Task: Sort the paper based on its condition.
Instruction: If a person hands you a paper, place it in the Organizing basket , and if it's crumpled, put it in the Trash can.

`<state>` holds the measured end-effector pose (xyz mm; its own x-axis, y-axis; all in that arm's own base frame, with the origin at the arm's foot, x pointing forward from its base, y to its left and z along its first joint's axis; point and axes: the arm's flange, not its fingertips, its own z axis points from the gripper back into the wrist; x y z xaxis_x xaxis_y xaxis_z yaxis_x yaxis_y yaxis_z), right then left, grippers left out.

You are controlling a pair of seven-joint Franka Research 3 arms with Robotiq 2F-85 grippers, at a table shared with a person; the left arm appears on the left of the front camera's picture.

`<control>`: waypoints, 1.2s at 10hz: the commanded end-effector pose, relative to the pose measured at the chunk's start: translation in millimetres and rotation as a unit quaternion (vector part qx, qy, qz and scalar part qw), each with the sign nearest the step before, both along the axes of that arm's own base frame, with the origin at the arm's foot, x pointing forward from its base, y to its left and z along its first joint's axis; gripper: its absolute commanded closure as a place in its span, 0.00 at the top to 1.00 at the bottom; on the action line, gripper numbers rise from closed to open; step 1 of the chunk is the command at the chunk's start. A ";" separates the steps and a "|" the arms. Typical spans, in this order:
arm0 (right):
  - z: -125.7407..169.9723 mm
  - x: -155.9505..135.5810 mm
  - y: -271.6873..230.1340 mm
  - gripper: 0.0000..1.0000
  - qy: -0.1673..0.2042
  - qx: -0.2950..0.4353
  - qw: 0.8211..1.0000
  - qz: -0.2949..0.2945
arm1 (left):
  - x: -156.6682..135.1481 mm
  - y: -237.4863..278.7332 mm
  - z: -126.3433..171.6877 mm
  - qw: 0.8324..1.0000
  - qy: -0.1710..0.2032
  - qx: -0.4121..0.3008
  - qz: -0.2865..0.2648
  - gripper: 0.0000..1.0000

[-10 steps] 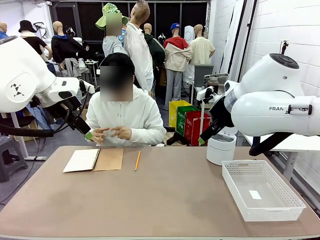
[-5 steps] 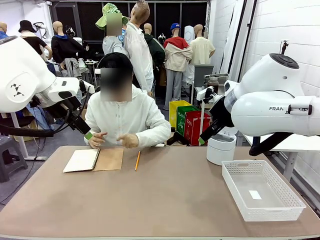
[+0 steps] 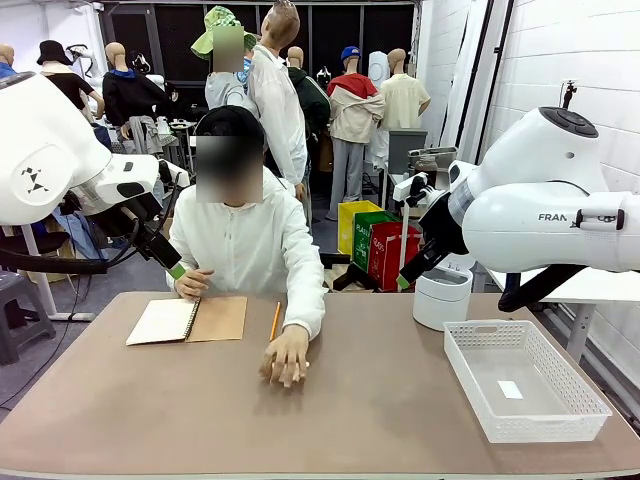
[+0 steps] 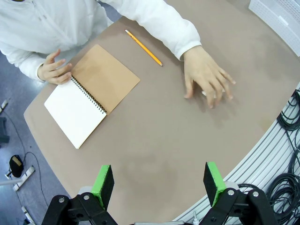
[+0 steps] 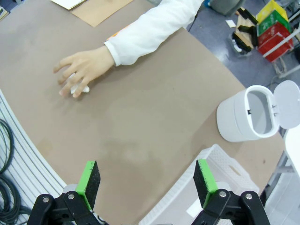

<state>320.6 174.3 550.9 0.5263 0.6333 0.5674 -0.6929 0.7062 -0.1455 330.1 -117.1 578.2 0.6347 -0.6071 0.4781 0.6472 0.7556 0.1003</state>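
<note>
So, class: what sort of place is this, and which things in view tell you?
Probably a robotics lab or workshop: a white left arm and right arm flank the table, and loose cables coil beside it.

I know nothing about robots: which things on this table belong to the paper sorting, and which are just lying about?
Job, likely: paper scrap under the person's hand; basket; bin.
Lying about: notebook; pencil.

Person's hand (image 3: 286, 358) now fwd on table (image 3: 380, 410), over white wad (image 5: 76, 89).
</note>
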 end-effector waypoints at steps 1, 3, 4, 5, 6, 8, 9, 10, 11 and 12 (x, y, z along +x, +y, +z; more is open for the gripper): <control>-0.2 0.1 0.0 1.00 0.001 0.001 1.000 0.001 | -0.7 -0.3 0.6 1.000 0.002 -0.006 -0.008 1.00; -0.2 0.1 0.0 1.00 0.001 0.001 1.000 0.001 | -0.7 -0.3 0.6 1.000 0.002 -0.006 -0.008 1.00; -0.2 0.1 0.0 1.00 0.001 0.001 1.000 0.001 | -0.7 -0.3 0.6 1.000 0.002 -0.006 -0.008 1.00; -0.2 0.1 0.0 1.00 0.001 0.001 1.000 0.001 | -0.7 -0.3 0.6 1.000 0.002 -0.006 -0.008 1.00; -0.2 0.1 0.0 1.00 0.001 0.001 1.000 0.001 | -0.7 -0.3 0.6 1.000 0.002 -0.006 -0.008 1.00; -0.2 0.1 0.0 1.00 0.001 0.001 1.000 0.001 | -0.7 -0.3 0.6 1.000 0.002 -0.006 -0.008 1.00; -0.2 0.1 0.0 1.00 0.001 0.001 1.000 0.001 | -0.7 -0.3 0.6 1.000 0.002 -0.006 -0.008 1.00; -0.2 0.1 0.0 1.00 0.001 0.001 1.000 0.001 | -0.7 -0.3 0.6 1.000 0.002 -0.006 -0.008 1.00; -0.2 0.1 0.0 1.00 0.001 0.001 1.000 0.001 | -0.7 -0.3 0.6 1.000 0.002 -0.006 -0.008 1.00; -0.2 0.1 0.0 1.00 0.001 0.001 1.000 0.001 | -0.7 -0.3 0.6 1.000 0.002 -0.006 -0.008 1.00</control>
